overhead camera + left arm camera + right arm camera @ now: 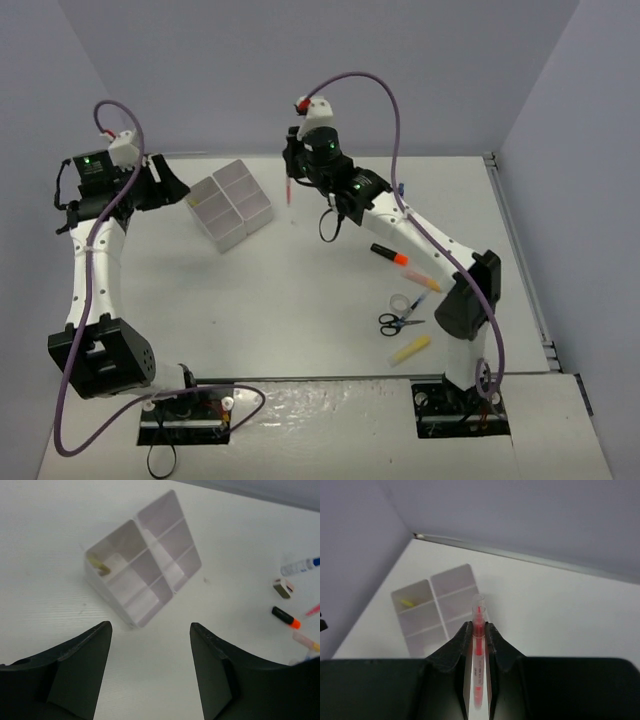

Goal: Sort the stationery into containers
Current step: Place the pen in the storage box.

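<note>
Pink pen (478, 611) sits clamped in the right gripper (478, 625) (near the tray (452, 582)).

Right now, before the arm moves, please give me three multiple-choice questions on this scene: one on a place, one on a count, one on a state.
1. Where are the scissors?
A. in the tray
B. on the table, outside the tray
C. in the left gripper

2. How many compartments does the tray have?
A. four
B. nine
C. six

3. What is the state of the right gripper?
A. shut on a red pen
B. open and empty
C. shut on the scissors

Answers: B, they lie flat on the table far from the tray; C, two rows of three; A, both fingers clamp the pen.
</note>
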Robot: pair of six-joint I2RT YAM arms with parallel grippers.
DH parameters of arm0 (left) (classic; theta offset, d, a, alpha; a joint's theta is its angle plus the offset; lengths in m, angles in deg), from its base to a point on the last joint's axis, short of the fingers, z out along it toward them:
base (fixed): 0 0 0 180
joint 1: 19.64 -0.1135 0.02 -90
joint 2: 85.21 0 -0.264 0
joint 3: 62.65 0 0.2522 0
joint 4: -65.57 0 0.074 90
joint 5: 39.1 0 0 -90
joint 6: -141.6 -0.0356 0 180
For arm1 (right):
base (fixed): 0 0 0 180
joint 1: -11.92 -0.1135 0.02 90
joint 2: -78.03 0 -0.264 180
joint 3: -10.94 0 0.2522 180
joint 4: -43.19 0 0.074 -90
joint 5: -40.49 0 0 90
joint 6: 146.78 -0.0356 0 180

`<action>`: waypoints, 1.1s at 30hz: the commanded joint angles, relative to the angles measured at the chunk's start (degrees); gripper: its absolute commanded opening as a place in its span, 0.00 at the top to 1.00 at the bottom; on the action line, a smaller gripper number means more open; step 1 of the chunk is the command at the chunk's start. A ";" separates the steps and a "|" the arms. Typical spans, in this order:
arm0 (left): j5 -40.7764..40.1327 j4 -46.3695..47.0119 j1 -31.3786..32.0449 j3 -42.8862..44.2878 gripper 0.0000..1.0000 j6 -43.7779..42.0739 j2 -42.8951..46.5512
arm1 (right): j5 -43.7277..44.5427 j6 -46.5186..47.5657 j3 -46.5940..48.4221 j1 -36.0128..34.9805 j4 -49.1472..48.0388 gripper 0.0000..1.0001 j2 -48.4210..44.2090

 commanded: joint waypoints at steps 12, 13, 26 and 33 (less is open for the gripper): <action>-13.40 5.72 -5.29 -0.22 0.40 4.57 4.19 | -16.44 -4.85 28.61 -4.15 -47.84 1.00 32.18; -13.75 5.68 -5.29 -0.27 0.40 4.47 4.23 | -15.15 -3.96 30.79 -4.50 -48.11 1.00 34.11; -10.55 7.76 -5.76 -2.05 0.40 4.48 4.03 | -8.43 3.63 36.23 -6.61 -56.57 1.00 46.28; -8.91 8.49 -5.90 -2.73 0.40 4.74 3.79 | -6.53 6.86 38.24 -6.78 -53.25 1.00 50.88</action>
